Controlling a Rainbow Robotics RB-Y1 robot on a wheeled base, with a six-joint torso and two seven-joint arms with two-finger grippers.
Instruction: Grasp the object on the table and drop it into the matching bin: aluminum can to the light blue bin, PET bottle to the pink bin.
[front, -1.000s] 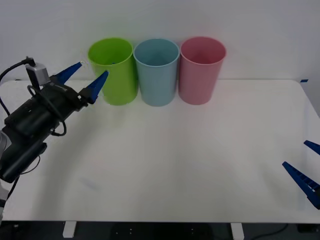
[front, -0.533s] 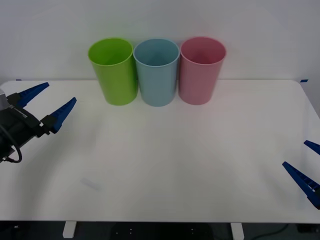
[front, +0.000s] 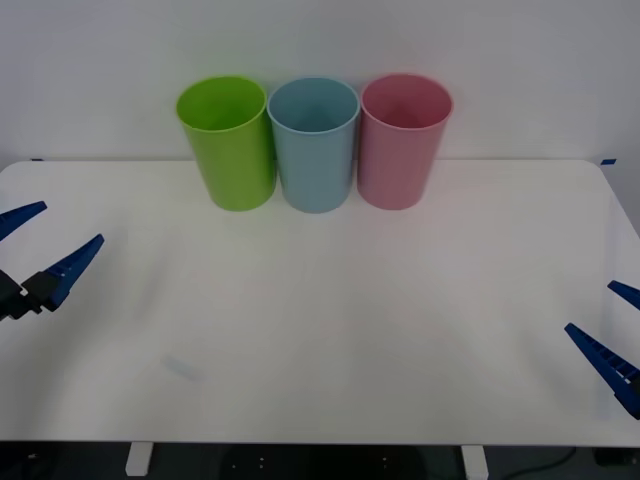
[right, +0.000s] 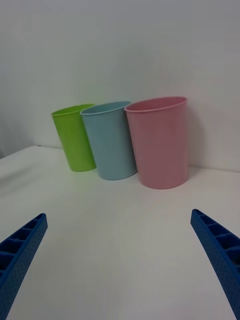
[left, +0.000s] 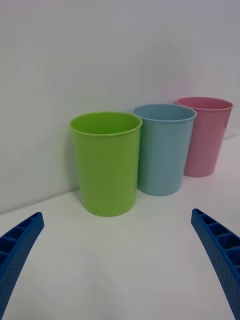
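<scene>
The light blue bin (front: 314, 150) (right: 111, 142) (left: 164, 150) stands in the middle of a row at the back of the white table (front: 330, 330), and the pink bin (front: 403, 145) (right: 161, 145) (left: 205, 137) is right of it. The aluminum can is out of view, and so is the PET bottle. My left gripper (front: 72, 222) (left: 117, 213) hangs open and empty over the table's left edge. Over the front right edge my right gripper (front: 590, 306) (right: 117, 214) is open, also with nothing in it.
A lime green bin (front: 229, 148) (right: 75, 140) (left: 106, 165) stands at the left end of the row, touching the blue one. A white wall rises right behind the bins. A faint smudge (front: 180, 367) marks the tabletop at front left.
My left arm has drawn back from beside the green bin toward the table's left edge, and its fingers stayed open. The right arm has not moved.
</scene>
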